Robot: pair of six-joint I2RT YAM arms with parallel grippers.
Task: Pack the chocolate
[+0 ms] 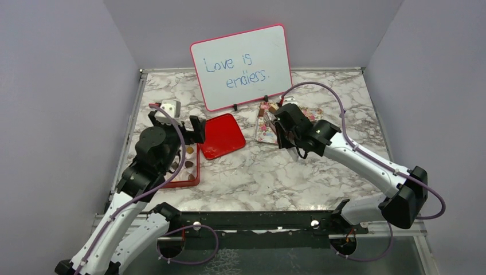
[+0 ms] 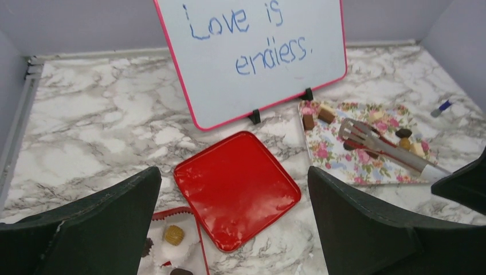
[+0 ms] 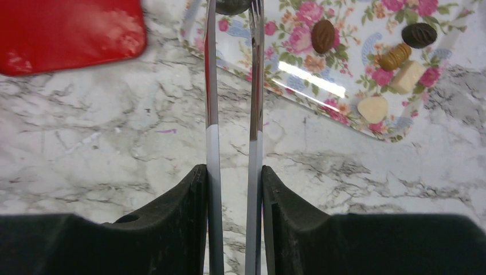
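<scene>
Chocolate pieces (image 3: 323, 35) lie scattered on the flower-patterned tray (image 3: 298, 74), dark, caramel and cream ones. My right gripper (image 3: 234, 172) is shut on a pair of metal tongs (image 3: 210, 86). The tongs' tips reach over the tray's edge with a dark chocolate (image 3: 232, 6) between them, partly cut off by the frame. The left wrist view shows the tongs (image 2: 384, 150) lying low over the tray (image 2: 344, 163). My left gripper (image 2: 234, 172) hangs open above the red box (image 2: 189, 213). That box holds several chocolates (image 2: 175, 235) in white paper cups.
The glossy red lid (image 2: 236, 186) lies flat between the box and the tray. A pink-framed whiteboard (image 1: 240, 66) stands at the back. A blue-capped marker (image 2: 441, 109) lies at the far right.
</scene>
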